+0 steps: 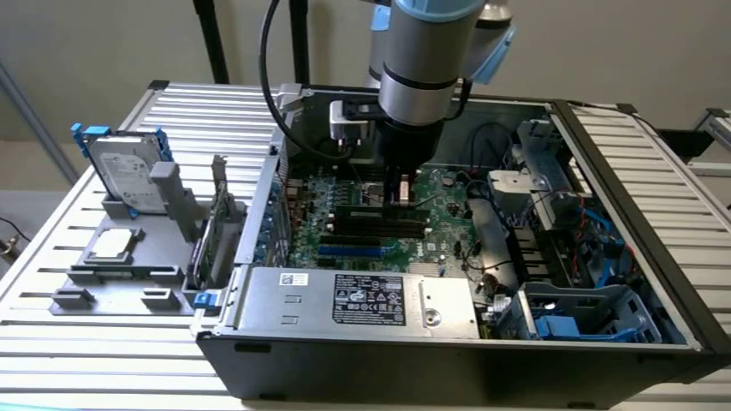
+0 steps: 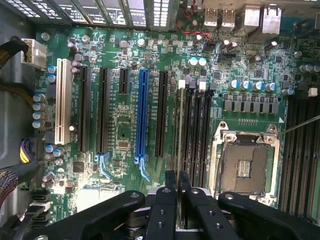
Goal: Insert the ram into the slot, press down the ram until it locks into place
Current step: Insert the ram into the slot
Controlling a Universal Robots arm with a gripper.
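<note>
Matt black plastic gripper [image 2: 177,181], glossy motherboard [image 2: 116,115] (lacquered look) — ribbed bare-metal table [image 1: 68,342]

Soft, even light fills the exterior view. The ribbed metal table [image 1: 103,360] shines pale, nearly washed out at the exterior view's left, while the open computer case [image 1: 457,368] holds deep shade along its inner walls. The arm [image 1: 423,68] dims the motherboard [image 1: 446,193] beneath it. In the wrist view the board glows saturated green. The white slot [image 2: 62,100] and metal socket frame [image 2: 216,165] catch glare. The black gripper [image 2: 177,176], closed on the ram [image 2: 179,140], is a dark mass.
</note>
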